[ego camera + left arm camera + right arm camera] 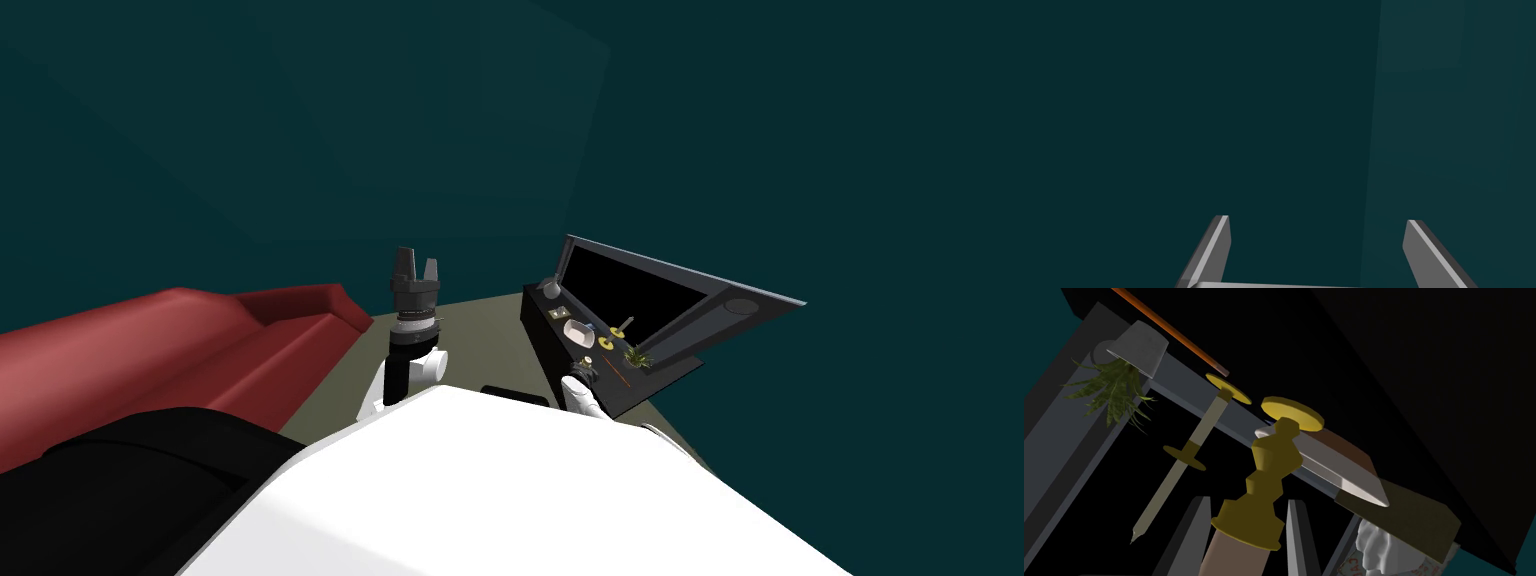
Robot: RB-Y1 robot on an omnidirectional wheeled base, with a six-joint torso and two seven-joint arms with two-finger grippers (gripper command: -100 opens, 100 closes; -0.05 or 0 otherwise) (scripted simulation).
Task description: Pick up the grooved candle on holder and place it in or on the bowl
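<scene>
Dark teal walls [300,120], olive floor [480,340], red sofa [200,340], dark console [540,350], black screen [630,290]

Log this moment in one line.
right hand: shut on candle | candle: beside bowl, not in it | left hand: open, raised

The pale brown candle [1234,558] in its yellow stepped holder [1269,473] runs off the picture's edge between the right tool's [1246,500] fingers.
</scene>
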